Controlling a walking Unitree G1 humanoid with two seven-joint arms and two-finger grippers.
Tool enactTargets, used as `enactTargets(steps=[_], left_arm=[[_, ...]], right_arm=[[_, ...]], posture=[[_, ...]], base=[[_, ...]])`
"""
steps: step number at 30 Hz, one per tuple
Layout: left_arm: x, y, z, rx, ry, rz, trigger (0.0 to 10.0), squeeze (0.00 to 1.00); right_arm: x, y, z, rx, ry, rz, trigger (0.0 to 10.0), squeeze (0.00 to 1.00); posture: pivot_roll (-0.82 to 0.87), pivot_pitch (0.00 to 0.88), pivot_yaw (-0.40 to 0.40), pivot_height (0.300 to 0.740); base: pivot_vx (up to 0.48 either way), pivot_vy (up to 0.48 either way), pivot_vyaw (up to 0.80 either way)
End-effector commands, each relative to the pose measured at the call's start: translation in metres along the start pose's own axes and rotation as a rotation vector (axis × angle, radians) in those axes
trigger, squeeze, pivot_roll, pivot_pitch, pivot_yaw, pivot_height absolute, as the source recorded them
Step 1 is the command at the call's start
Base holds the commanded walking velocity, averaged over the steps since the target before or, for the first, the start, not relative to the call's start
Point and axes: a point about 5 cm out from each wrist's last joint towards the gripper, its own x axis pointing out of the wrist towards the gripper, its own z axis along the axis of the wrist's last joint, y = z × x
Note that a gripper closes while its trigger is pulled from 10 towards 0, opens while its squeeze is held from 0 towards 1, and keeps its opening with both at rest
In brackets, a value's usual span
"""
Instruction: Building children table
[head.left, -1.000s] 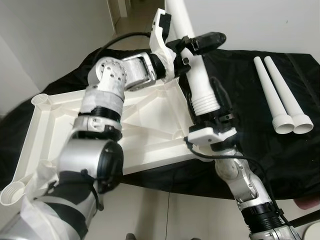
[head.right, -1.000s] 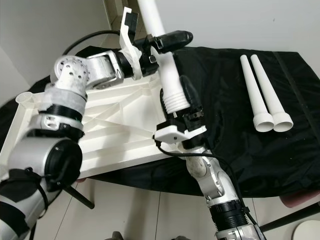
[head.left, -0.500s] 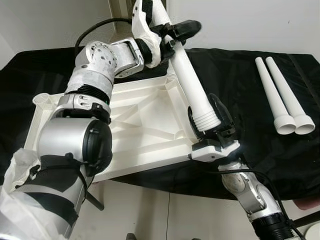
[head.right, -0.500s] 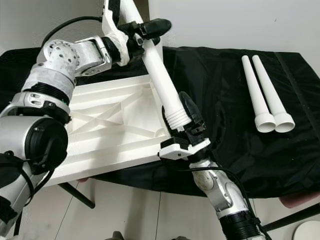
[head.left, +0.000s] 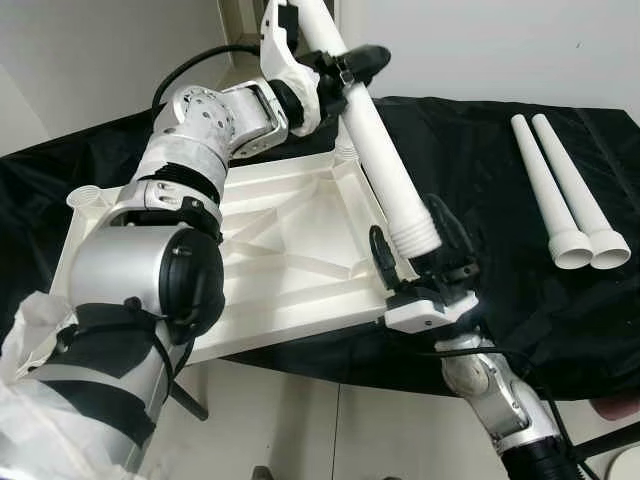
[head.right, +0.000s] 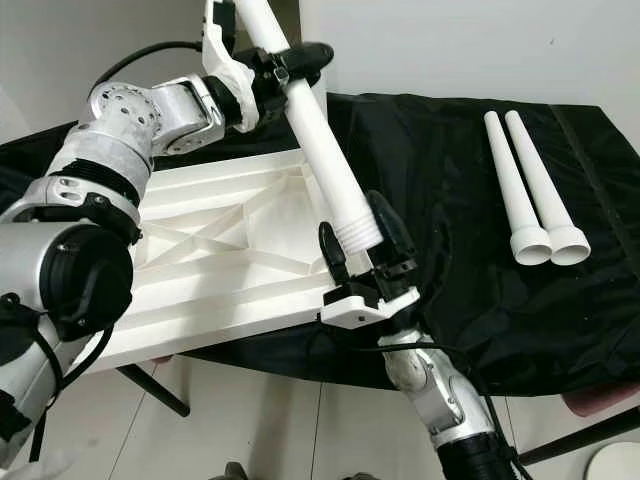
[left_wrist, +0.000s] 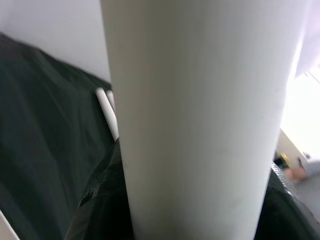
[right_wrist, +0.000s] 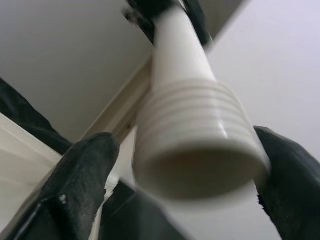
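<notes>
Table leg (head.left: 385, 165) — smooth white tube, ribbed end; left gripper (head.left: 345, 68) clamped

obstacle: white table leg (head.left: 385, 170) slants over tabletop (head.left: 270, 250) corner, left gripper (head.left: 345, 72) clamped high, right gripper (head.left: 420, 240) fingers spread around threaded end | obstacle: two spare legs (head.left: 560, 200) lie far right on black cloth (head.left: 490, 200) | free: bare cloth between held leg and spare legs
</notes>
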Motion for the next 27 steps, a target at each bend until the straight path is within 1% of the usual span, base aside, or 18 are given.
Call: enactTargets(steps=[1,3,4,5,6,7,8,9,11,12,13,15,17,19,20,23,24,27], left_arm=[[-0.002,-0.006,0.011,0.026,-0.04,-0.054,10.0,0.0],[-0.003,-0.004,0.013,0.027,-0.05,-0.038,10.0,0.0],[-0.005,-0.002,0.016,0.032,-0.064,-0.025,10.0,0.0],[-0.007,0.002,0.019,0.061,-0.083,0.016,10.0,0.0],[-0.009,0.004,0.021,0.084,-0.096,0.043,10.0,0.0],[-0.009,0.004,0.021,0.084,-0.096,0.043,10.0,0.0],[-0.012,0.009,0.024,0.177,-0.119,0.105,10.0,0.0],[-0.012,0.009,0.024,0.202,-0.125,0.115,10.0,0.0],[-0.012,0.009,0.024,0.202,-0.125,0.115,10.0,0.0],[-0.011,0.009,0.025,0.252,-0.14,0.125,10.0,0.0],[-0.011,0.009,0.025,0.252,-0.14,0.125,10.0,0.0],[-0.009,0.007,0.024,0.356,-0.16,0.143,10.0,0.0],[-0.009,0.007,0.024,0.356,-0.16,0.143,10.0,0.0],[-0.006,0.003,0.022,0.458,-0.206,0.17,10.0,0.0],[-0.006,0.003,0.022,0.458,-0.206,0.17,10.0,0.0],[-0.004,0.0,0.02,0.51,-0.246,0.187,10.0,0.0],[-0.003,-0.001,0.017,0.551,-0.258,0.207,10.0,0.0],[-0.002,-0.002,0.012,0.591,-0.261,0.213,10.0,0.0]], right_arm=[[-0.003,0.001,-0.002,0.034,0.022,0.0,10.0,1.0],[-0.004,0.0,-0.003,0.056,0.043,-0.013,10.0,1.0],[-0.006,0.0,-0.005,0.095,0.084,-0.026,10.0,1.0],[-0.01,0.001,-0.009,0.142,0.147,-0.045,10.0,0.95],[-0.013,0.002,-0.012,0.174,0.19,-0.057,10.0,0.95],[-0.013,0.002,-0.012,0.174,0.19,-0.057,10.0,0.95],[-0.018,0.003,-0.019,0.27,0.309,-0.111,10.0,0.0],[-0.018,0.003,-0.021,0.297,0.341,-0.127,10.0,0.0],[-0.018,0.003,-0.021,0.297,0.341,-0.127,10.0,0.0],[-0.017,0.006,-0.023,0.352,0.385,-0.11,10.0,0.0],[-0.017,0.006,-0.023,0.352,0.385,-0.11,10.0,0.0],[-0.015,0.017,-0.025,0.483,0.453,-0.031,10.0,0.0],[-0.015,0.017,-0.025,0.483,0.453,-0.031,10.0,0.0],[-0.007,0.028,-0.022,0.509,0.489,0.133,10.0,0.0],[-0.007,0.028,-0.022,0.509,0.489,0.133,10.0,0.0],[0.002,0.032,-0.019,0.51,0.508,0.225,10.0,0.0],[0.009,0.032,-0.014,0.487,0.48,0.284,10.0,0.0],[0.016,0.031,-0.011,0.471,0.454,0.317,10.0,0.0]], posture=[[-0.06,0.031,0.073,0.74],[-0.06,0.031,0.073,0.74],[-0.06,0.033,0.072,0.74],[-0.06,0.031,0.071,0.74],[-0.06,0.031,0.071,0.74],[-0.06,0.031,0.071,0.74],[-0.06,0.031,0.069,0.74],[-0.06,0.031,0.069,0.74],[-0.06,0.031,0.069,0.74],[-0.07,0.03,0.068,0.74],[-0.07,0.03,0.068,0.74],[-0.07,0.029,0.066,0.74],[-0.07,0.029,0.066,0.74],[-0.07,0.023,0.058,0.74],[-0.07,0.023,0.058,0.74],[-0.07,0.022,0.05,0.74],[-0.06,0.017,0.04,0.74],[-0.06,0.016,0.037,0.74]], base=[[0.0,0.0,0.0],[0.0,0.0,0.0],[0.0,0.0,0.0],[0.0,0.0,0.0],[0.0,0.0,0.0],[0.0,0.0,0.0],[0.0,0.0,0.0],[0.0,0.0,0.0],[0.0,0.0,0.0],[0.0,0.0,0.0],[0.0,0.0,0.0],[0.0,0.0,0.0],[0.0,0.0,0.0],[0.0,0.0,0.0],[0.0,0.0,0.0],[0.0,0.0,0.0],[0.0,0.0,0.0],[0.0,0.0,0.0]])
